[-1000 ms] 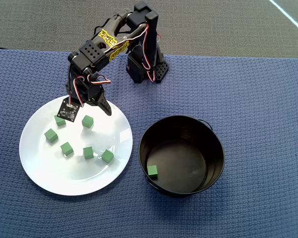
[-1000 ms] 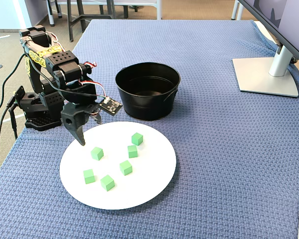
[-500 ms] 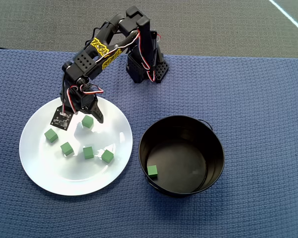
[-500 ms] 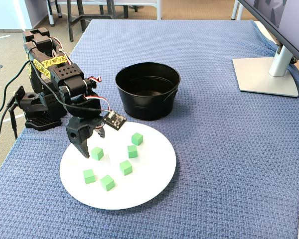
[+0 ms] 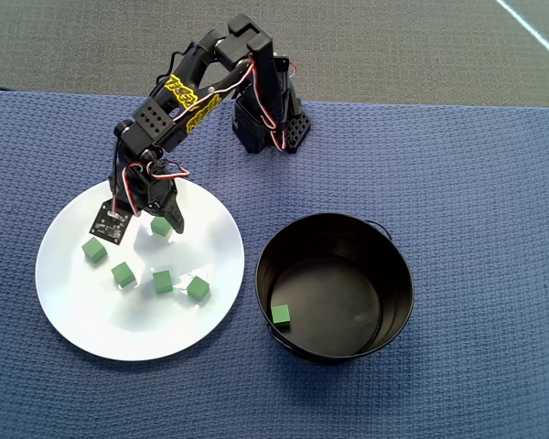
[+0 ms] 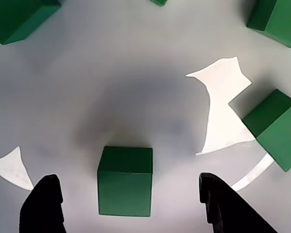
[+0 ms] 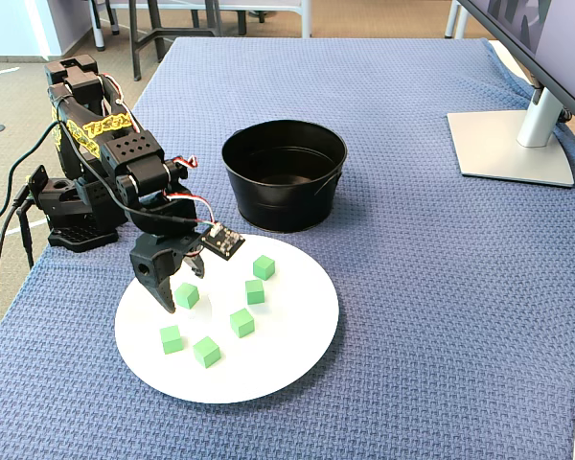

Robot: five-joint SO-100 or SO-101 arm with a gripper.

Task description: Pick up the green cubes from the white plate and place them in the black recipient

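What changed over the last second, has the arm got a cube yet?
Not yet. The gripper came down over the white plate and now straddles one green cube, jaws open with a gap on each side. The other cubes on the plate and the cube in the black pot stayed put.

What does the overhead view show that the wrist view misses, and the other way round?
Only the overhead view shows the black recipient with one green cube inside, and the arm's base. Only the wrist view shows the open gap on each side between the tool fingertips and the cube between them. Both show the white plate and that cube bracketed by the open tool.
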